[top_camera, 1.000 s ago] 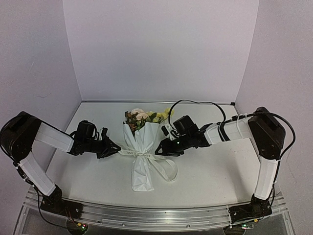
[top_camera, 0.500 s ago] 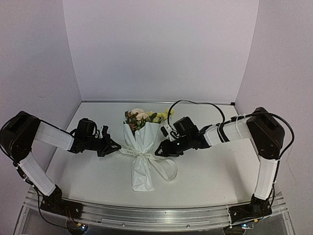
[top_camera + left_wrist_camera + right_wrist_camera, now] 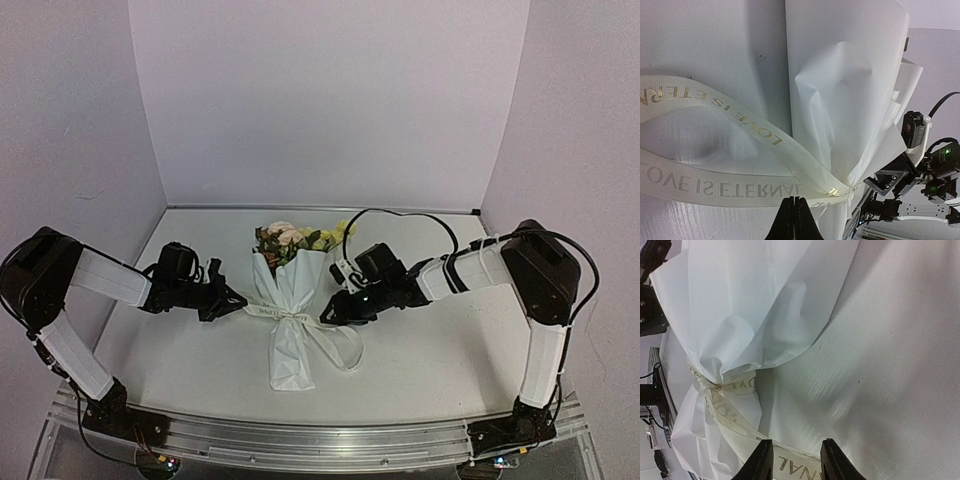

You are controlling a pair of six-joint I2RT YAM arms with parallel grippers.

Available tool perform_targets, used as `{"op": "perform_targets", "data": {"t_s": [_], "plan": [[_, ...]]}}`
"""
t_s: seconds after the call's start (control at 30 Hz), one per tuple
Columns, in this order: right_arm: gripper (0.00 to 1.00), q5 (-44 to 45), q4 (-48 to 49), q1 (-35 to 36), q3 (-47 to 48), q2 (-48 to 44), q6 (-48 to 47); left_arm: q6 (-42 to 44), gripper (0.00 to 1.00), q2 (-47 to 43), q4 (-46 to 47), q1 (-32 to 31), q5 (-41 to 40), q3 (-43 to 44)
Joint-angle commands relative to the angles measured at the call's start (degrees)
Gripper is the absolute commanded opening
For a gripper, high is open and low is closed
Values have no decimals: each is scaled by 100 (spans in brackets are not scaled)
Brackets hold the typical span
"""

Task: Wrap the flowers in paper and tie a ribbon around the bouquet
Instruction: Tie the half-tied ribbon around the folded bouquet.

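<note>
The bouquet lies in the middle of the table, flowers [image 3: 294,239] pointing away and the white paper [image 3: 288,292] wrapped round the stems. The cream ribbon [image 3: 278,313], printed LOVE IS ETERNAL, is knotted at the paper's waist, and it trails to both sides, a band to the left gripper and a loop to the right [image 3: 345,352]. My left gripper [image 3: 240,297] sits just left of the knot. In the left wrist view its fingertips [image 3: 794,202] are pressed together on the lower edge of a ribbon [image 3: 740,187] band. My right gripper [image 3: 328,312] is right of the knot, its fingers [image 3: 760,460] apart astride a ribbon [image 3: 790,467] strand.
Purple walls close the table [image 3: 450,350] in at the back and on both sides. A metal rail [image 3: 320,440] with the arm bases runs along the near edge. A black cable [image 3: 400,210] arcs over the right arm.
The left gripper has shut at the ribbon. The right gripper's fingers have narrowed around the ribbon strand, and that gripper has shifted slightly nearer. The bouquet has stayed in place.
</note>
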Motion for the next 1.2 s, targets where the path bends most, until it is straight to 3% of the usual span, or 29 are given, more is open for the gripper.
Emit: {"op": "perform_targets", "data": {"t_s": [0.0, 0.13, 0.43, 0.67, 1.17], "plan": [[36, -38, 99, -17, 38, 69, -121, 62, 0, -78, -1, -27, -5, 218], [35, -37, 85, -11, 35, 93, -131, 63, 0, -78, -4, -27, -2, 215], [22, 37, -67, 59, 154, 177, -158, 54, 0, -67, -20, -27, -14, 223], [0, 412, -102, 65, 40, 29, 5, 74, 0, -121, -204, -27, -135, 213], [0, 1705, -54, 64, -763, -652, 954, 193, 0, -422, -790, -14, -586, 121]]}}
